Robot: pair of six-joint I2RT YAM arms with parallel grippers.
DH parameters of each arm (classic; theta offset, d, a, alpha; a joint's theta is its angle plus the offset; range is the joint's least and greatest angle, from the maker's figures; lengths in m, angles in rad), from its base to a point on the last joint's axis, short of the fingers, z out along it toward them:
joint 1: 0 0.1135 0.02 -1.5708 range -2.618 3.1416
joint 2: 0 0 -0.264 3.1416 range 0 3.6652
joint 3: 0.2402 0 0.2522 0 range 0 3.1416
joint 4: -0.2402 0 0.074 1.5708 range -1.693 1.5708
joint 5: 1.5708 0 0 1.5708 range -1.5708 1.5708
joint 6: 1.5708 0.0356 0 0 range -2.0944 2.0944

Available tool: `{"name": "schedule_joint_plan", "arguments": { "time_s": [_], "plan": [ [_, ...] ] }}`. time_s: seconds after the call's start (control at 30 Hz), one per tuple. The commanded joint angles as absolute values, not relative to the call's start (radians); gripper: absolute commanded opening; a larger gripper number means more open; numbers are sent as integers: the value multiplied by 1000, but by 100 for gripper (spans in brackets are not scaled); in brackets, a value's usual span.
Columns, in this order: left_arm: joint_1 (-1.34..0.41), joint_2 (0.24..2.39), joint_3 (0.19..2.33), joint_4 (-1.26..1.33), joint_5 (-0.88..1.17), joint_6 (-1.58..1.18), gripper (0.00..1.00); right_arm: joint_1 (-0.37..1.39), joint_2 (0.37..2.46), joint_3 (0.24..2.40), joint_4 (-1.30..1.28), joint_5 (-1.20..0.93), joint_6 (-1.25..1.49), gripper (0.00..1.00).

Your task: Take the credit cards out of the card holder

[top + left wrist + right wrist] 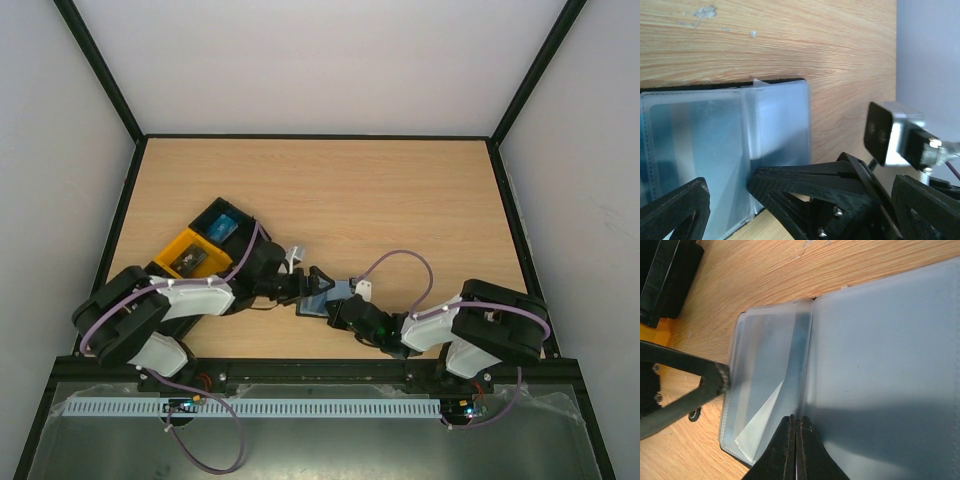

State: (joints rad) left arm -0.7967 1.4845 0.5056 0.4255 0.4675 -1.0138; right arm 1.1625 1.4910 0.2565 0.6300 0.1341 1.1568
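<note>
Two grippers meet at the card holder [320, 302], which lies open on the table [400, 200] just ahead of the arm bases and about midway between them. The left gripper [727, 182] stands at full spread with nothing held. Its fingers [805, 182] hover above the holder, towards its far side, and the holder's long axis runs across the gap and its spine fold points away between them. The right gripper [794, 422] is closed, with its tips set on that fold from the opposite side; whether a thin leaf is pinched there cannot be told. The translucent pockets [880, 365] show no coloured card. A blue card [222, 226] appears to lie in the black-and-orange tray [172, 246] beyond the left arm. Both arms fold inward from their bases, wrists facing each other across the holder. By this reading the left gripper, held higher but free, is better placed to reach into a pocket.
</note>
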Motion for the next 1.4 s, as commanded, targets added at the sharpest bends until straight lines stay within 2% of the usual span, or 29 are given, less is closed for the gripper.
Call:
{"name": "schedule_joint_plan", "arguments": {
  "time_s": [0.0,0.23,0.57,0.67,0.77,1.0,1.37],
  "plan": [
    [-800,1398,530,353,429,-991,100,1163,1481,210,552,160,1173,2],
    [-770,1380,529,284,413,-952,100,1163,1439,208,514,176,1179,3],
    [-748,1375,469,348,459,-980,100,1164,1489,306,437,173,1199,17],
    [-746,1376,462,342,452,-974,100,1165,1508,315,443,166,1199,18],
    [-746,1378,459,341,452,-972,100,1166,1530,324,422,162,1192,17],
    [-744,1378,465,355,459,-979,100,1167,1534,305,368,203,1202,3],
    [-730,1428,503,380,490,-967,100,1171,1568,278,410,196,1204,2]
  ]
}}
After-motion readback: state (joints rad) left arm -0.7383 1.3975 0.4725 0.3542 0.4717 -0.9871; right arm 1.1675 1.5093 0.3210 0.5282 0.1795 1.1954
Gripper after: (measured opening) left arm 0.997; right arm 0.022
